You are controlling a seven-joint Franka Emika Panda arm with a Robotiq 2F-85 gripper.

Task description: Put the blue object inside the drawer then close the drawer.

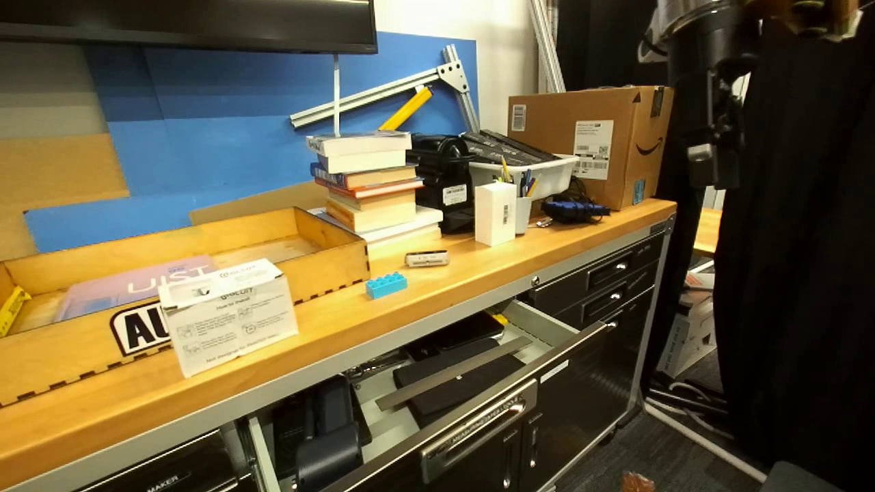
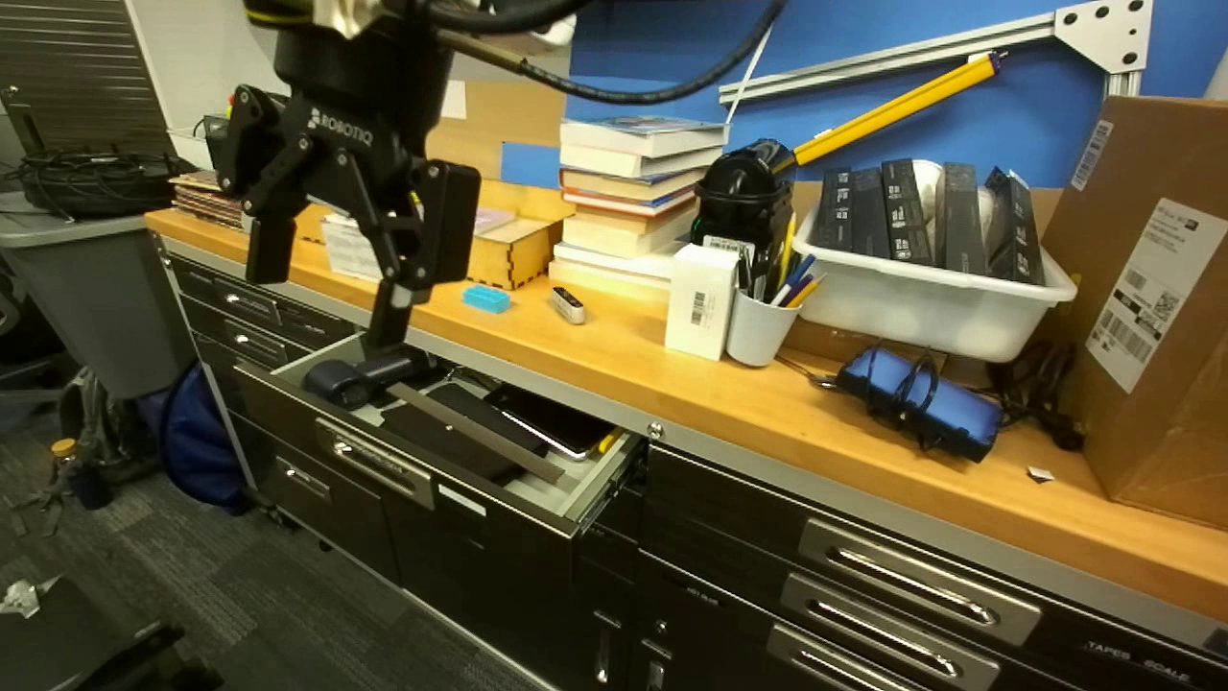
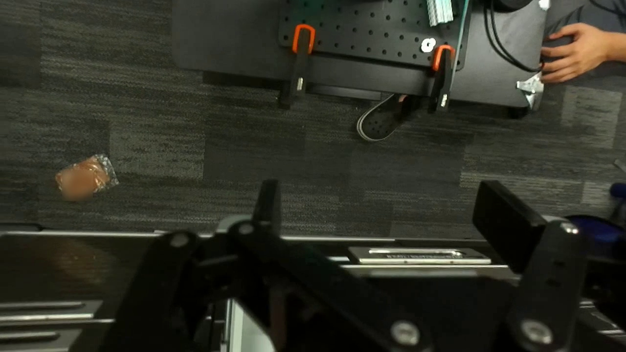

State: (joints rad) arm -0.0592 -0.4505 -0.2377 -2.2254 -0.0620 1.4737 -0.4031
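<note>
A flat black perforated board (image 3: 362,33), orange-tipped black clamps (image 3: 301,63) and a silver metal-bar frame (image 1: 369,99) marked a workshop-like lab.

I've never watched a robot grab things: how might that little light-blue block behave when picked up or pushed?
With its studded top, the light-blue block looks like moulded plastic, so it's probably stiff and light. Its low, flat-sided shape suggests it would slide rather than roll or tip.
</note>
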